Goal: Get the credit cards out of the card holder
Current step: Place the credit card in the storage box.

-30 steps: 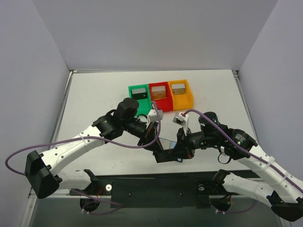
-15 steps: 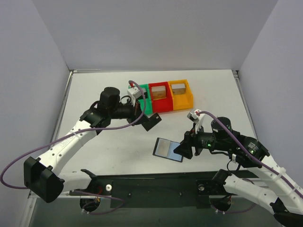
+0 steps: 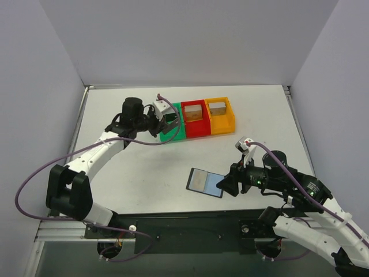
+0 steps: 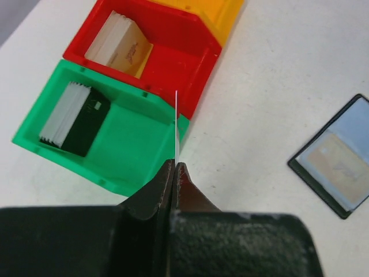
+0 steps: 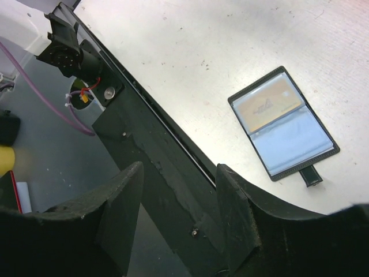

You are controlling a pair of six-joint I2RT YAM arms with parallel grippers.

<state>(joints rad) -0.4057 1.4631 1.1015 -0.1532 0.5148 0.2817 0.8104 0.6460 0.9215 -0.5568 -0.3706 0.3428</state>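
Observation:
The card holder [image 3: 205, 182] lies open and flat on the table near the front edge, a tan credit card [image 5: 272, 105] showing in one clear pocket. It also appears in the left wrist view, card holder [image 4: 337, 157], at the right. My left gripper [image 3: 170, 123] hangs over the green bin's left wall. In its own view the left gripper [image 4: 174, 165] is shut on a thin credit card [image 4: 176, 124] seen edge-on. My right gripper [image 3: 223, 184] sits just right of the holder. The right gripper [image 5: 179, 202] stands open, nothing between its fingers.
Three bins stand in a row at the back: green bin [image 4: 130, 167] with a stack of cards [image 4: 72, 121], red bin [image 4: 184, 63] with tan cards [image 4: 121, 46], orange bin [image 3: 222, 123]. The black mounting rail [image 5: 150, 156] runs along the table's near edge.
My left gripper has carried a card from the holder up to the green bin. The right gripper has opened, let go of the holder and drawn back to the right.

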